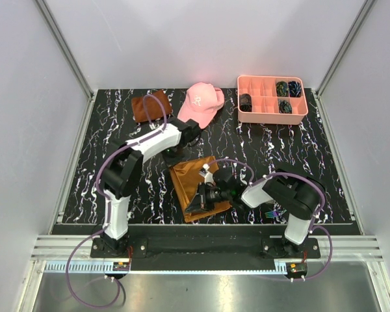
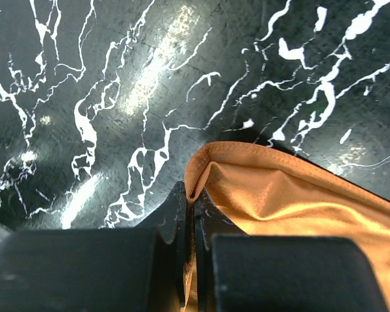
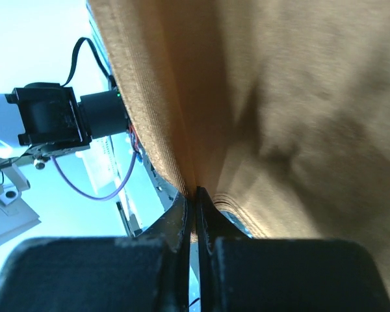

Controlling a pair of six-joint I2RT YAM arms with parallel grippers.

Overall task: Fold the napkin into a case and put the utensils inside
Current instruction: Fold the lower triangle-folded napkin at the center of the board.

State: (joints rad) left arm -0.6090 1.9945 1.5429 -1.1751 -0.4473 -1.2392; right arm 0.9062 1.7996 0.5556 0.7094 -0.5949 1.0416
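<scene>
The napkin lies folded, a glossy orange-brown slanted strip.

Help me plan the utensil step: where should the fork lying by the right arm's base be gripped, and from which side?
Probably across the handle just behind the tines, from straight above: the fork lies flat on the table, leaving no side gap, and the right arm hides the rest.
</scene>
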